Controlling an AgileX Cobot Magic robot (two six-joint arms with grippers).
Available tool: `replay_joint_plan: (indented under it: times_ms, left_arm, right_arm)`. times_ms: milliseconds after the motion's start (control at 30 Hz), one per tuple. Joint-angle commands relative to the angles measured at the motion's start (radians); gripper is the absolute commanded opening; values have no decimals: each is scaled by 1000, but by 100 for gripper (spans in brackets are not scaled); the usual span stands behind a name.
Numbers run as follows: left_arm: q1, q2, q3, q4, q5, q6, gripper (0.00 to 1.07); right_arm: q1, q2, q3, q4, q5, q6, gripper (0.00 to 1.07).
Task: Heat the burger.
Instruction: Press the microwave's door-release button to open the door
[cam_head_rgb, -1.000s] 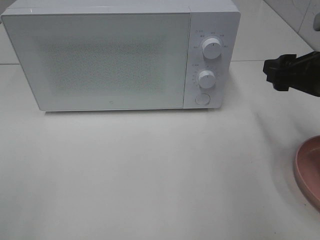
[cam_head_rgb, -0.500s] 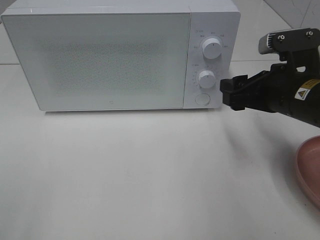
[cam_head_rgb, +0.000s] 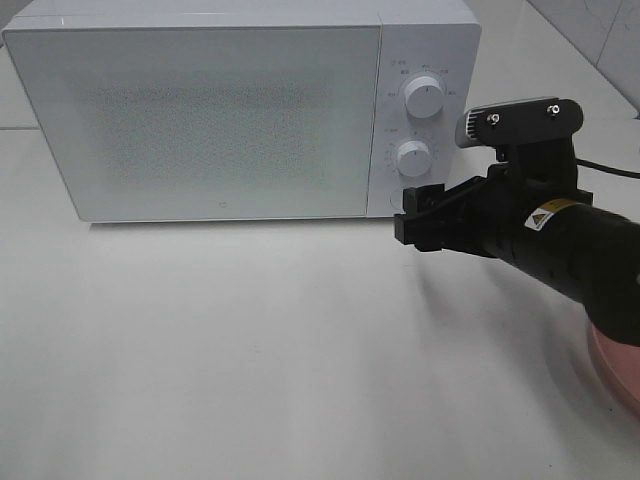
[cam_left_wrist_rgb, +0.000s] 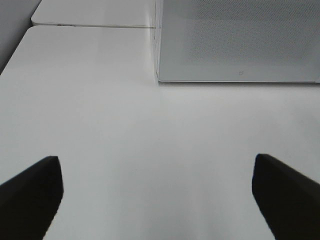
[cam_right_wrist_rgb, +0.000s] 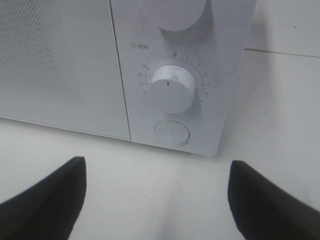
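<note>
A boxy white microwave oven (cam_head_rgb: 220, 120) stands on the white tabletop (cam_head_rgb: 250, 350) with its wide speckled door (cam_head_rgb: 200, 115) shut. On the control panel at the right of the door sit two round white knobs, the upper knob (cam_head_rgb: 424, 98) above the lower knob (cam_head_rgb: 413, 157). In the right wrist view the lower knob's red mark points up at the red zero of its dial. Just under that knob is a round white push button (cam_right_wrist_rgb: 172, 132).

The black right fingers (cam_head_rgb: 415, 230) are spread wide and hold nothing. They hang low in front of the control panel, near the button, with a strip of bare tabletop between them and the oven's foot. The black left fingers (cam_left_wrist_rgb: 30, 197) are also spread wide and empty, above the tabletop facing the door's lower left corner.

A round pink plate (cam_head_rgb: 612, 365) lies at the right edge, mostly hidden under the right arm. The burger shows in no view, so its place cannot be told.
</note>
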Motion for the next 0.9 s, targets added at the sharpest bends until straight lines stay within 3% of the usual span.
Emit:
replay_joint_plan:
  times_ms: [33, 167, 633, 900]
  left_arm:
    - [1, 1, 6, -1, -2, 0, 98]
    - [1, 1, 6, -1, -2, 0, 98]
    - [1, 1, 6, -1, -2, 0, 98]
    - [1, 1, 6, -1, -2, 0, 98]
  right_arm:
    - [66, 28, 1, 191, -120, -140, 73]
    - [111, 31, 1, 306, -188, -185, 73]
    - [110, 31, 1, 316, -175, -150, 73]
    - [110, 31, 1, 316, -170, 153, 71]
